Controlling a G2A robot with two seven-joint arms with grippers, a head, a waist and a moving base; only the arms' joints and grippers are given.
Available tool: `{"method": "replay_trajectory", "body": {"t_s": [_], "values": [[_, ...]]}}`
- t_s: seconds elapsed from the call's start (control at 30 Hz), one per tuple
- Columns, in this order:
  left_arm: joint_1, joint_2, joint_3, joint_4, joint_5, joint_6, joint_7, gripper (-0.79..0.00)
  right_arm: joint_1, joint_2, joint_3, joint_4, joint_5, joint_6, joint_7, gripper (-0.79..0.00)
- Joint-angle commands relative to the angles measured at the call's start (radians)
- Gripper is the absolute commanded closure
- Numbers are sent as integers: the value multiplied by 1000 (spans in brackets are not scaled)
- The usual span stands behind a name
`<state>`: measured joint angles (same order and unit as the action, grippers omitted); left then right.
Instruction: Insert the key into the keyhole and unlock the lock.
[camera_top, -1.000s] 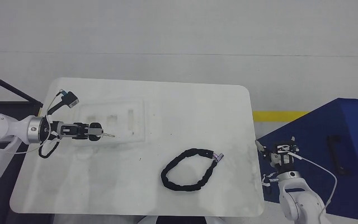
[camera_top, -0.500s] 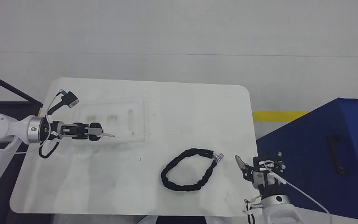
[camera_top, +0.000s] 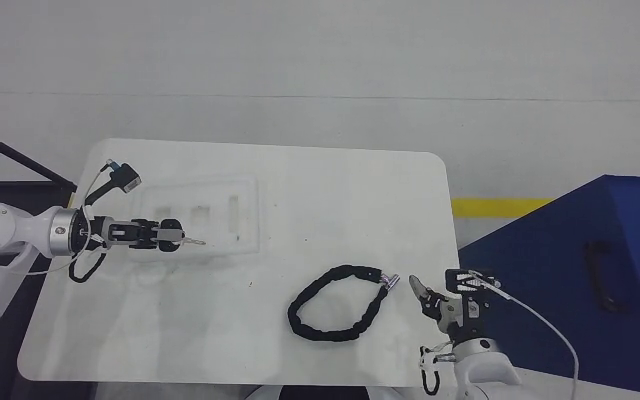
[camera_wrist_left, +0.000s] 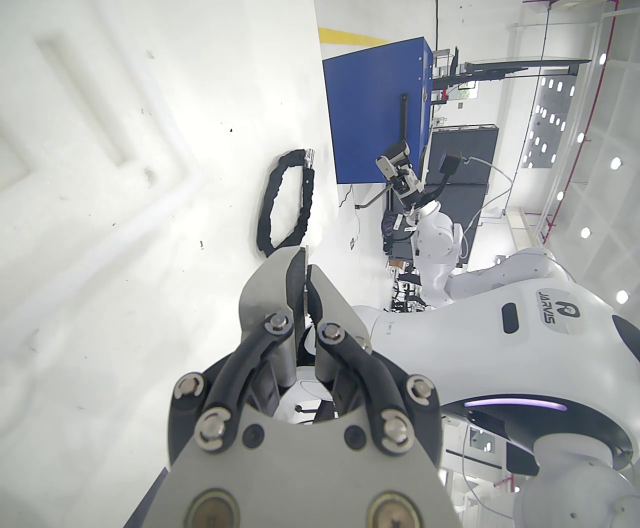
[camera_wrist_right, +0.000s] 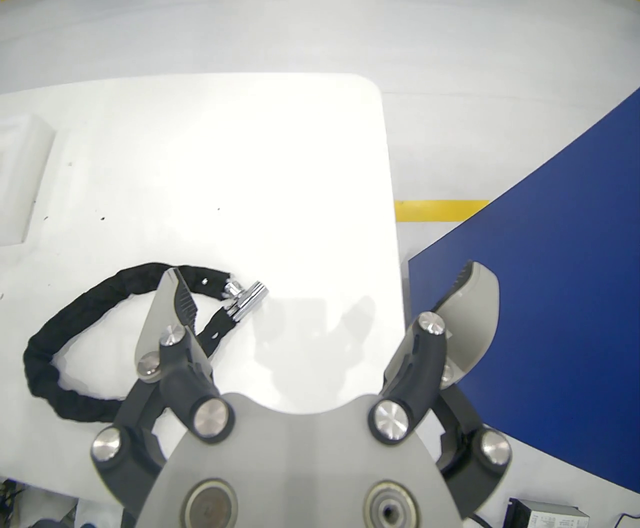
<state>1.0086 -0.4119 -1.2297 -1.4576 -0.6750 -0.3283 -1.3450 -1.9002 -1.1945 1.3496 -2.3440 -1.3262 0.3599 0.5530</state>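
A black fabric-covered chain lock (camera_top: 330, 305) lies looped on the white table (camera_top: 330, 190), its chrome lock cylinder (camera_top: 390, 282) at the loop's right end. My left gripper (camera_top: 178, 240) hovers over the table's left side, shut on a small key (camera_top: 193, 241) that points toward the lock. In the left wrist view the key (camera_wrist_left: 306, 255) is a thin blade pinched between the fingers, with the chain (camera_wrist_left: 285, 200) far beyond. My right gripper (camera_top: 428, 296) stands open just right of the cylinder; its wrist view shows the cylinder (camera_wrist_right: 246, 300) close to one fingertip (camera_wrist_right: 172, 295).
A white foam tray (camera_top: 215, 190) with shallow recesses lies under and behind my left gripper. A blue box (camera_top: 560, 270) stands off the table's right edge, close to my right arm. The table's rounded right edge (camera_wrist_right: 395, 250) runs beneath my right gripper.
My right arm has swung in from beyond the table's right edge toward the lock cylinder, its gripper open. My left arm and the key have not moved.
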Motion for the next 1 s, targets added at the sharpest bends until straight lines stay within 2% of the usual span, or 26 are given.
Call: {"method": "replay_trajectory", "body": {"t_s": [0.0,0.07,0.13,0.23,0.27,0.4,0.8,0.97], "values": [[0,0,0,0,0,0,0,0,49,-4,-5,-6,59,19,136,-785],[0,0,0,0,0,0,0,0,110,-10,-30,-6,84,51,237,-785],[0,0,0,0,0,0,0,0,160,-12,-42,-6,52,117,433,-785],[0,0,0,0,0,0,0,0,294,-17,-85,-6,-37,170,737,-785],[0,0,0,0,0,0,0,0,327,-21,-103,-6,-57,143,764,-785],[0,0,0,0,0,0,0,0,331,-56,-120,-6,-53,100,808,-785],[0,0,0,0,0,0,0,0,328,-56,-122,0,-50,95,807,-785],[0,0,0,0,0,0,0,0,292,-66,-185,10,-98,60,847,-785]]}}
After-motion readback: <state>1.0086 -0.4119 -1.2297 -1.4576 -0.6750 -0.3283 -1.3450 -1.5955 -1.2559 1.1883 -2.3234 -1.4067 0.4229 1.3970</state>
